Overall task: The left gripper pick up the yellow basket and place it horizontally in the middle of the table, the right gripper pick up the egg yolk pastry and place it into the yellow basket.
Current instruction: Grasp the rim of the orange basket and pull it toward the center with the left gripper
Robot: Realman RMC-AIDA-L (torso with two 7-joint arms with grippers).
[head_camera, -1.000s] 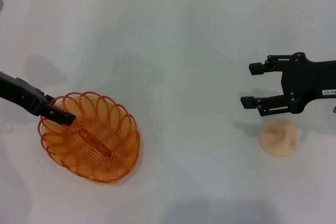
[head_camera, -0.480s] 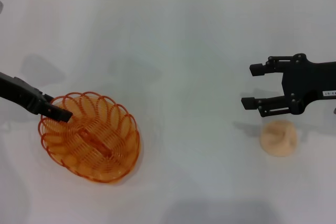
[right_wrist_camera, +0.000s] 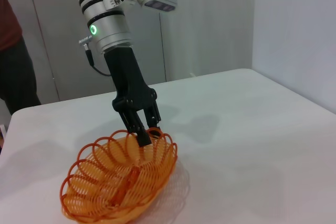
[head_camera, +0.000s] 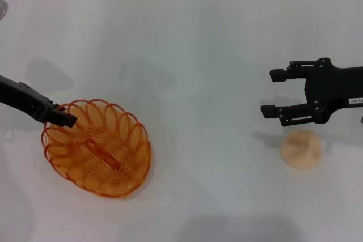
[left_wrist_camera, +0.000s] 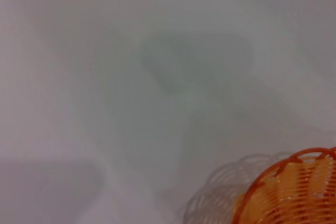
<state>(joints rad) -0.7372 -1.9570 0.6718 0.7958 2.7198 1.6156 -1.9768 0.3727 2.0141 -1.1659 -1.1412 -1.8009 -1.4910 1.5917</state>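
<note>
Claw of the left gripper (head_camera: 63,119), part open, touches the yellow basket (head_camera: 99,148) rim; right claw (head_camera: 271,92) hangs open.

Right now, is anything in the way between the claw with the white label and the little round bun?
No, nothing visible. The right gripper hangs open just behind the egg yolk pastry, with only bare table between them. The yellow basket sits far off on the left side, with the left gripper at its rim.

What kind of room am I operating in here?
Probably an indoor lab or test room: a plain white matte table, bare grey wall panels, and a person standing at the edge.
</note>
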